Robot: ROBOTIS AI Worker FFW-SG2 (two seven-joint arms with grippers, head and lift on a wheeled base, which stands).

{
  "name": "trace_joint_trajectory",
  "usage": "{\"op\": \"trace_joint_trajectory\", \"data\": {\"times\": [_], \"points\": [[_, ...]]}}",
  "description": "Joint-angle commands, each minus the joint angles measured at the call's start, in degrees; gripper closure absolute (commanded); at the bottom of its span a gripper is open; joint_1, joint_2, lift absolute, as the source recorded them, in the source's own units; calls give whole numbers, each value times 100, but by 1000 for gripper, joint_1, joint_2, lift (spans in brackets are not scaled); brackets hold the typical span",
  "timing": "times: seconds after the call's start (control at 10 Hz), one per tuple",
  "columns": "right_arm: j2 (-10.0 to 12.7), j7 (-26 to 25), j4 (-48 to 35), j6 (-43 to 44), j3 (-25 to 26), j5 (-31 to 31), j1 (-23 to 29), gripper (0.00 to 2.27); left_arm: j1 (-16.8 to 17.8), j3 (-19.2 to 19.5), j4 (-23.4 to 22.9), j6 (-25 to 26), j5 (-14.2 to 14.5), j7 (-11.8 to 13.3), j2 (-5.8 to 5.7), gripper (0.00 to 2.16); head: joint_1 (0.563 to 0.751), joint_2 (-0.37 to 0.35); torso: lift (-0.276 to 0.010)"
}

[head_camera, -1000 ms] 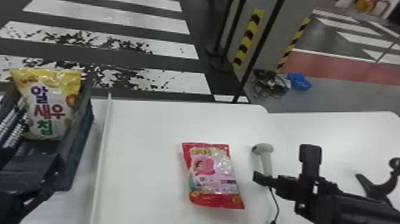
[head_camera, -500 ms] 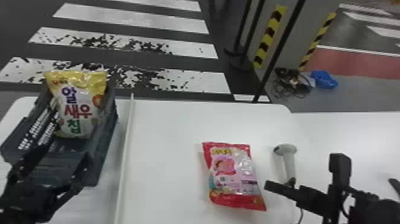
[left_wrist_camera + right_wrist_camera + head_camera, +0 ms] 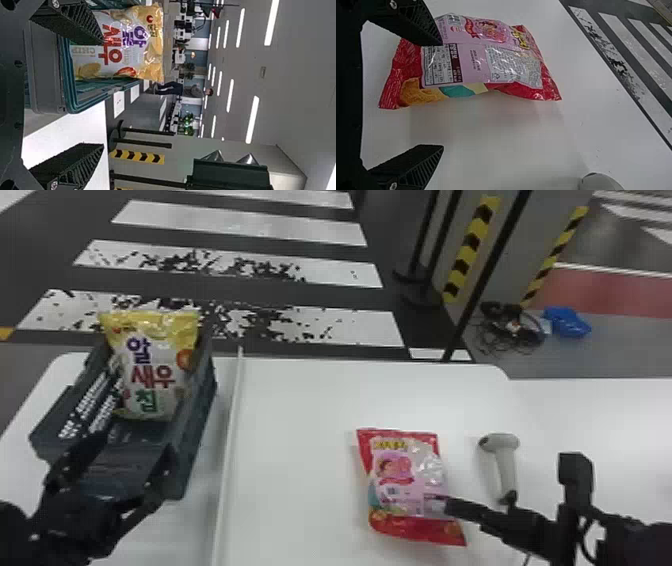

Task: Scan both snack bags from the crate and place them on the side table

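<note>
Relative to the earlier frame, the right gripper has shifted from the scanner to the red snack bag, one fingertip overlapping its four-o'clock edge; contact cannot be determined. Both grippers are wide open and empty; the left gripper lies at the crate's six-o'clock end, the yellow snack bag upright toward twelve. Surface: white table. Room: striped floor at twelve, striped pillar between one and two.
</note>
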State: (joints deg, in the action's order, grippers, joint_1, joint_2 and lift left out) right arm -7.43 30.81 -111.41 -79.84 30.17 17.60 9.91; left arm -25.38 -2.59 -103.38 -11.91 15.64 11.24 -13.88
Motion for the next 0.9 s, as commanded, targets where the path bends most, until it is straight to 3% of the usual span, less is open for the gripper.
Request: {"op": "trace_joint_trajectory", "data": {"times": [0.0,0.6,0.8], "points": [[-4,39,137,-10,-46,6,-68,70,-2,-5,2,10,0,1,0,76,695,-164,-95],[-74,329,743,-10,-152,-55,-297,120,7,4,29,-8,0,-8,0,76,695,-139,-95],[-110,496,743,-10,-161,-82,-297,761,7,-5,38,-8,0,1,8,76,695,-137,-95]]}}
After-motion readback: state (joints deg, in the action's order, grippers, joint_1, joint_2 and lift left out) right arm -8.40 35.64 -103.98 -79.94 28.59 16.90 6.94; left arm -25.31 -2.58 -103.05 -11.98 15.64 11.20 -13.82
